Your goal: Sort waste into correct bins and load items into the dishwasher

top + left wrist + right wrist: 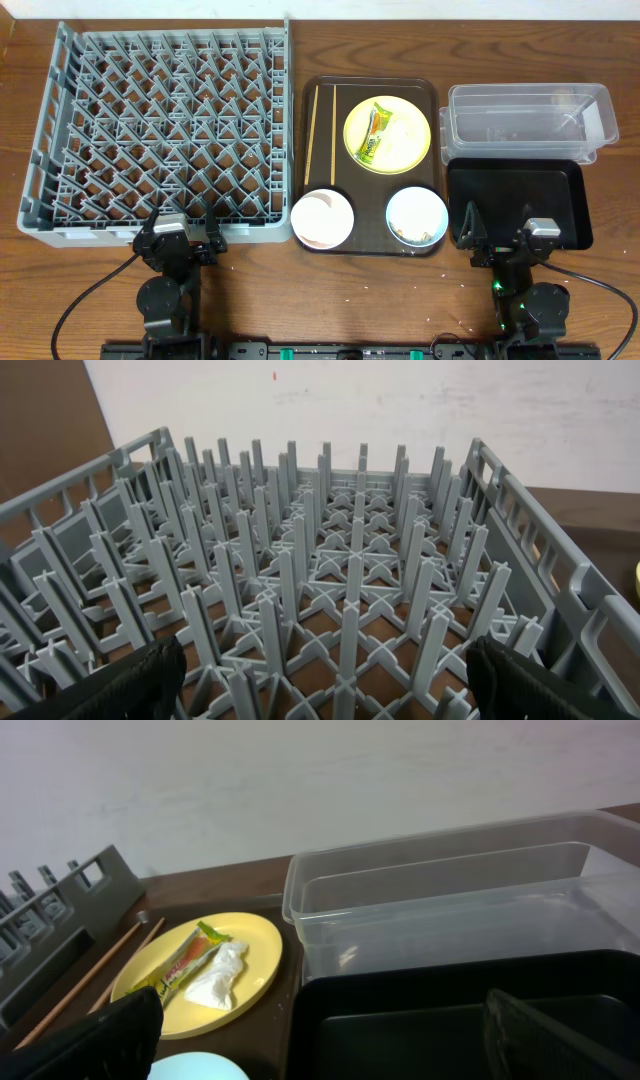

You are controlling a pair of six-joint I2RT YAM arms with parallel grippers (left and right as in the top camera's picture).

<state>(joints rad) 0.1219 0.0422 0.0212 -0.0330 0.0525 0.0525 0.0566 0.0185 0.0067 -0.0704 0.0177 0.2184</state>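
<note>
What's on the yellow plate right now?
A snack wrapper and a white crumpled piece lie on the yellow plate. Whatever sits beneath them is covered.

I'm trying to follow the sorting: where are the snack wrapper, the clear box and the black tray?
snack wrapper [372, 133]: overhead view, the middle of the wrapper.
clear box [520, 125]: overhead view, its bare floor.
black tray [520, 190]: overhead view, its bare floor.

Brown serving tray [370, 197], wooden table [320, 300]
</note>
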